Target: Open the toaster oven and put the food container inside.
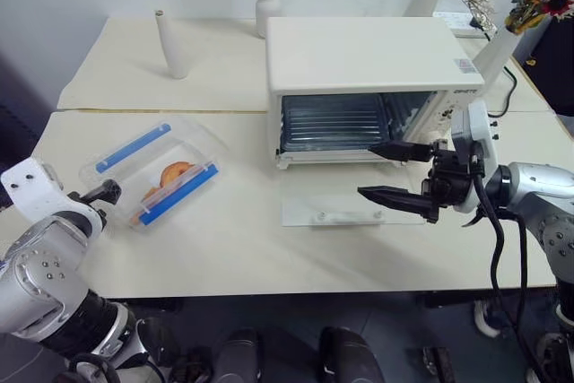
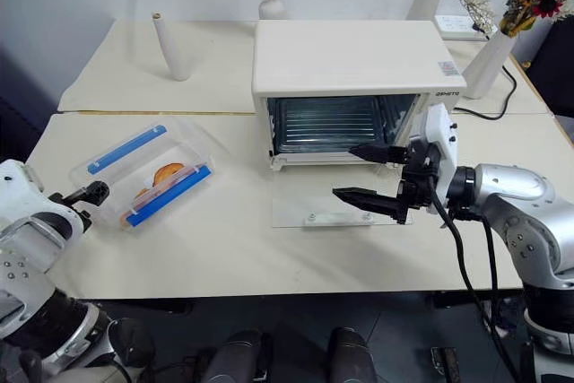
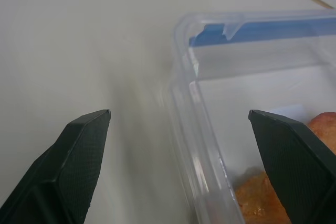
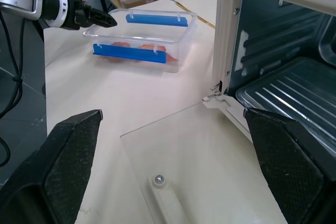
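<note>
We have the boxy cream-white toaster oven (image 1: 372, 78) standing toward the back of the pale counter (image 1: 233, 248), its glass door (image 1: 336, 213) already folded down flat in front of the open cavity, wire rack visible inside. The clear rectangular plastic food container (image 1: 154, 170), with two blue clip strips along its long sides and orange-brown food inside, sits on the counter well to the left of the oven, turned at an angle to the counter's edge.

Our left end effector (image 1: 100, 195) is just beside the container's near-left corner, fingers spread wide; in the left wrist view one finger is outside the clear wall and the other lines up over the box, so the corner lies between them, though we see no contact yet. Our right end effector (image 1: 399, 172) hovers above the lowered door, fingers also spread, holding nothing.

We judge the container to be light and fairly stiff, but its smooth clear walls look slippery and thin enough to flex under a hard squeeze. A corner grip would let it swing, so we would rather close across the short width near the middle, pads on the rim where the plastic is strongest, and keep it level so the food does not slide.
</note>
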`<control>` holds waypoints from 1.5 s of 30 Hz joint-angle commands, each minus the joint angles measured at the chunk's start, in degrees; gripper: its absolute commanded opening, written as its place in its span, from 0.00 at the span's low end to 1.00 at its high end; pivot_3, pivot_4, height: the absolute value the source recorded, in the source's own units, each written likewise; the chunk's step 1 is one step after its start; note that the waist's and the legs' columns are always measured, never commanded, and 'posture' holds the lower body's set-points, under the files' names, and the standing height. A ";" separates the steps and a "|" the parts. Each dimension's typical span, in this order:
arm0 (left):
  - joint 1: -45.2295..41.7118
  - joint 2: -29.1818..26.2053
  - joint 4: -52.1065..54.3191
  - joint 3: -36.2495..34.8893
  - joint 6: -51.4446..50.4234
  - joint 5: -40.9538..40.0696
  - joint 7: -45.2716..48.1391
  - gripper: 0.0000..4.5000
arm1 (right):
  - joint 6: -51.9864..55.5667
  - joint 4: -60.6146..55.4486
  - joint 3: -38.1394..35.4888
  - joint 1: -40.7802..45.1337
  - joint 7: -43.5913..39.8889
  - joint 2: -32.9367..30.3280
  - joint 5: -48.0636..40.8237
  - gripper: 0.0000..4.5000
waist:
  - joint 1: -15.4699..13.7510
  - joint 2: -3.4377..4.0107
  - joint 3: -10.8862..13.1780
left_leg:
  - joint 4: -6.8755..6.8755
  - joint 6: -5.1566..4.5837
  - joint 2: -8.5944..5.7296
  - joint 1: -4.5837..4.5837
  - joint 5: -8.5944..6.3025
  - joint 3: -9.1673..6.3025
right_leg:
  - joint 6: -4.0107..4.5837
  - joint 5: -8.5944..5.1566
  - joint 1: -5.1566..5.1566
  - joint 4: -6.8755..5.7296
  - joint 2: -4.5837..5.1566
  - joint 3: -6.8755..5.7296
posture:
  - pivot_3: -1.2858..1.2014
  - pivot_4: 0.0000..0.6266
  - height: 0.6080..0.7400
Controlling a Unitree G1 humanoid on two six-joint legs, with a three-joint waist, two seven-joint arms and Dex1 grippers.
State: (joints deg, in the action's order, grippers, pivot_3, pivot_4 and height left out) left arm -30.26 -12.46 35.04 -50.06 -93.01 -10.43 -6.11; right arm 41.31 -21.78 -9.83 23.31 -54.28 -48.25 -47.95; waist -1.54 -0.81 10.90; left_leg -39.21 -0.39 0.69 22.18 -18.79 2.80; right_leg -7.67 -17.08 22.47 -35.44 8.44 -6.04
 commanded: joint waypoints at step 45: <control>-6.65 -19.77 -11.03 27.26 0.51 -51.18 -8.53 0.02 | 6.48 -7.36 -13.50 -9.88 4.82 -6.20 -7.62 1.00 | -0.17 -0.08 0.02 | 0.06 0.00 -0.03 -0.01 -0.01 0.00 | 0.02 -0.01 0.02 -0.01 0.06 0.05 | 0.52 0.24 1.00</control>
State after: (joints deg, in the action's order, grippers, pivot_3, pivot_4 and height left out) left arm -34.89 -32.00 24.83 -24.26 -93.08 -58.54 -13.78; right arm 47.70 -27.02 -20.51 13.87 -49.95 -53.40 -54.33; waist -1.71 -0.89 10.92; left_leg -39.15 -0.39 0.66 22.18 -18.79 2.80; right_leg -7.65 -17.08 22.50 -35.44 8.51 -5.98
